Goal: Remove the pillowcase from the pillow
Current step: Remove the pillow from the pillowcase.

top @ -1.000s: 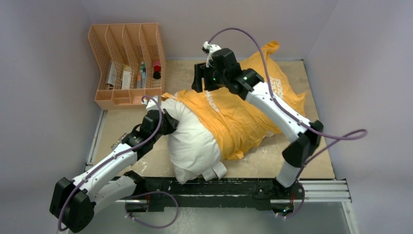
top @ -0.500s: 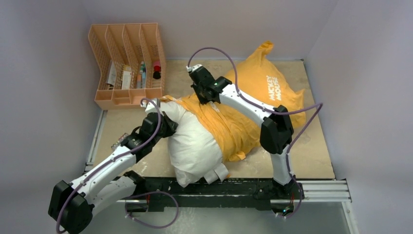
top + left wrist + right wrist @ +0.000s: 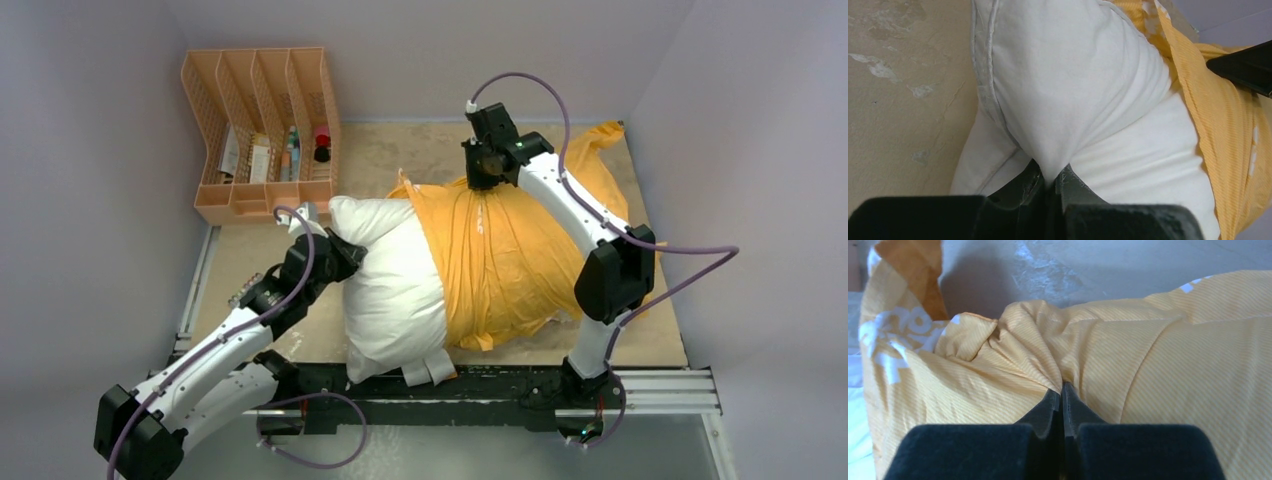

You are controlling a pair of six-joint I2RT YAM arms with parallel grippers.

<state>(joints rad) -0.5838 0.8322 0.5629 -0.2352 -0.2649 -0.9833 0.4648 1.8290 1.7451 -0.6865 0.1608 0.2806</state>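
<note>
The left end effector (image 3: 1050,176) is pinching a fold of the white pillow (image 3: 388,290), its jaws closed tight, while the right end effector (image 3: 1062,391) is clamping shut on a bunched ridge of the orange-yellow pillowcase (image 3: 505,250) near its far edge. The pillow is lying across the middle of the bench (image 3: 245,265), with its right half sheathed. Both thin pinches are risking a slip: the smooth white fabric could slide free, or the plump filling could drag along inside the finely striped, wrinkled cover and jam at the opening.
</note>
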